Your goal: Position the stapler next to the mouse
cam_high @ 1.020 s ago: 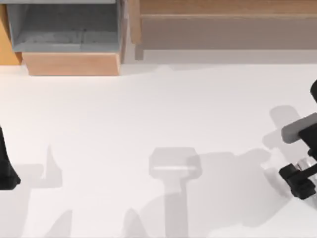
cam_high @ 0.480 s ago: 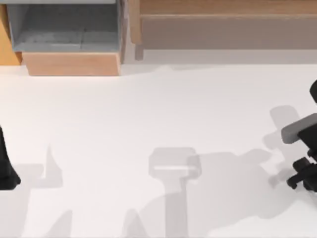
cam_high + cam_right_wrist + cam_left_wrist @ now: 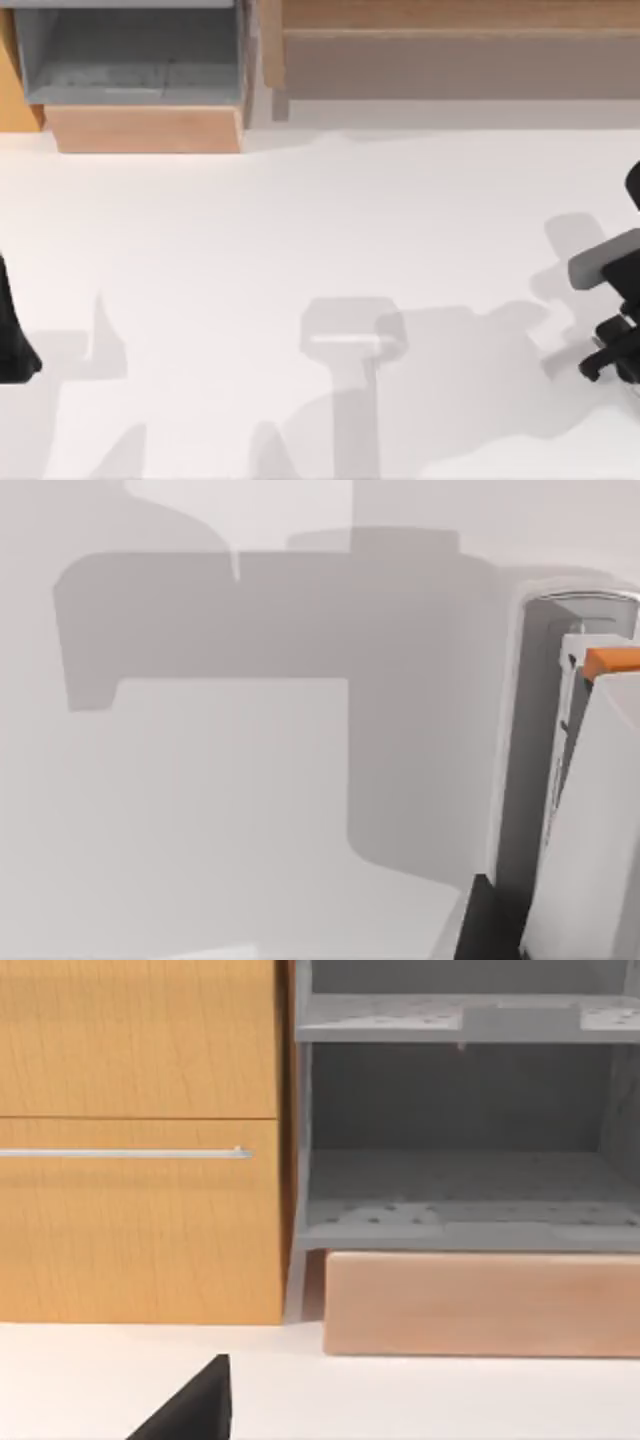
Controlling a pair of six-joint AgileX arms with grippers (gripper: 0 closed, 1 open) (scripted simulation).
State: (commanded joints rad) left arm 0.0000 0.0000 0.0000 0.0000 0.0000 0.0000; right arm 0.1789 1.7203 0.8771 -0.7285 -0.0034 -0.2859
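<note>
Pale grey stapler, orange tip

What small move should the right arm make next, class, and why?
Probably shift the right gripper, at the table's right edge, sideways to centre it over the stapler, which the right wrist view catches off-centre and cut off. Left arm parked.

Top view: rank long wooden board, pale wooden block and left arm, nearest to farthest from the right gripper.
From the right gripper:
1. Long wooden board, back right.
2. Pale wooden block, back left.
3. Left arm, far left edge.
</note>
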